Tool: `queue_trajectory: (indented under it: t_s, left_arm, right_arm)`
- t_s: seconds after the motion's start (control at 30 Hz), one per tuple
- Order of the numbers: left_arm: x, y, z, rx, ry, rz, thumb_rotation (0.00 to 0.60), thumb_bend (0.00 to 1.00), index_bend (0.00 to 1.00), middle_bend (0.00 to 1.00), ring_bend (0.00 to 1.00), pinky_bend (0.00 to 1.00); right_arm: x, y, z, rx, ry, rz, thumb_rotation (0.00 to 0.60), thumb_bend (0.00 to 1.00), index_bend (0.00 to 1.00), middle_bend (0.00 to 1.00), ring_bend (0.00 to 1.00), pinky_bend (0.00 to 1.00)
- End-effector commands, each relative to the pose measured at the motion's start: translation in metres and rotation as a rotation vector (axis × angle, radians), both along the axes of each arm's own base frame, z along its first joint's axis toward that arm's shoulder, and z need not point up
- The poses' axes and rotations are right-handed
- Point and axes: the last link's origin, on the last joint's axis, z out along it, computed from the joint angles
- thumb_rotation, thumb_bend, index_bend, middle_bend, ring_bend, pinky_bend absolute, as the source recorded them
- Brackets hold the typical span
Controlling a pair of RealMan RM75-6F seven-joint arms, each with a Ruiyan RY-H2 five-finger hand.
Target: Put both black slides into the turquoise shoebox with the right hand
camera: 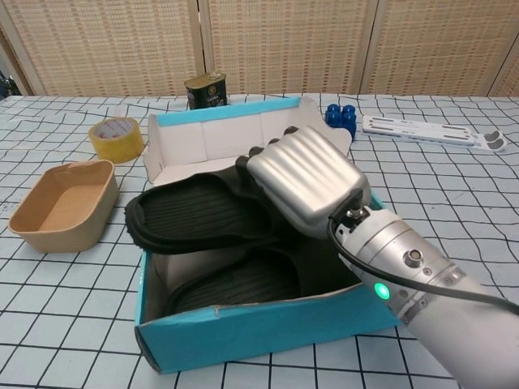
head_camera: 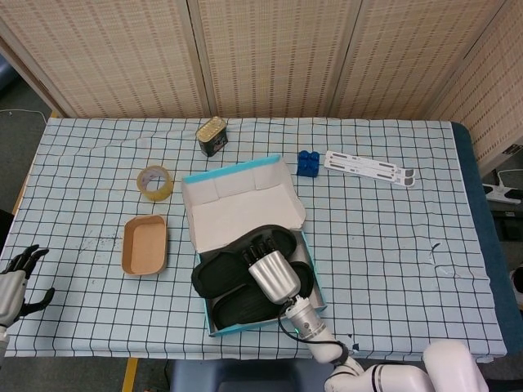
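1. Chest view shows the turquoise shoebox (camera: 243,344) nearest the camera on the checked desk (camera: 65,324), its front wall facing the lens and its white-lined lid (camera: 235,134) standing open behind.
2. Inside the box, the lower black slide (camera: 235,284) lies flat on the bottom.
3. The upper black slide (camera: 195,215) rests tilted across the box, its left end sticking out over the left wall.
4. The right hand (camera: 304,178) lies on the right end of the upper slide with its dark fingertips (camera: 255,154) curled over it; I cannot tell whether it actually grips the slide.
5. Left of the box sits a tan paper tray (camera: 57,203), apart from it.
6. Beyond the tray lies a roll of yellow tape (camera: 116,136).
7. Behind the lid stands a dark tin can (camera: 205,87), with blue toy blocks (camera: 340,117) and a white strip (camera: 430,131) further right.
8. Head view places the left hand (head_camera: 18,282) over the desk's near left corner, fingers spread and holding nothing.
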Motion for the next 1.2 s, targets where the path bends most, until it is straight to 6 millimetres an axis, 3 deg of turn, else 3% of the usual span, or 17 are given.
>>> queue_trajectory:
  t_s: [0.03,0.4,0.53,0.73,0.9,1.2]
  left_arm:
    - [0.000,0.000,0.000,0.000,0.002,0.001,0.600,0.36,0.13,0.04,0.09,0.32]
    - [-0.002,0.001,-0.001,-0.004,0.003,0.008,0.600,0.36,0.13,0.04,0.09,0.32]
    - [-0.002,0.002,-0.001,-0.007,0.004,0.011,0.600,0.36,0.13,0.04,0.09,0.32]
    - [-0.002,0.002,-0.002,-0.008,0.007,0.013,0.600,0.36,0.13,0.04,0.09,0.31]
    - [-0.002,0.002,-0.002,-0.007,0.009,0.012,0.600,0.36,0.13,0.04,0.09,0.31]
    - [-0.002,0.002,-0.003,-0.010,0.013,0.013,0.600,0.36,0.13,0.04,0.09,0.32]
  right_arm:
    - [-0.014,0.001,0.004,0.023,0.050,-0.052,0.600,0.07,0.72,0.63,0.40,0.32]
    - [-0.033,-0.006,0.004,0.020,0.103,-0.119,0.600,0.07,0.71,0.63,0.40,0.32]
    - [-0.031,-0.007,0.009,0.027,0.087,-0.133,0.600,0.07,0.60,0.57,0.38,0.32]
    - [-0.024,-0.006,0.024,0.048,0.022,-0.127,0.600,0.07,0.40,0.36,0.24,0.32]
    - [-0.019,-0.006,0.041,0.077,-0.082,-0.061,0.600,0.07,0.28,0.28,0.15,0.27]
    - [-0.022,-0.010,0.062,0.091,-0.179,-0.047,0.600,0.07,0.21,0.23,0.07,0.18]
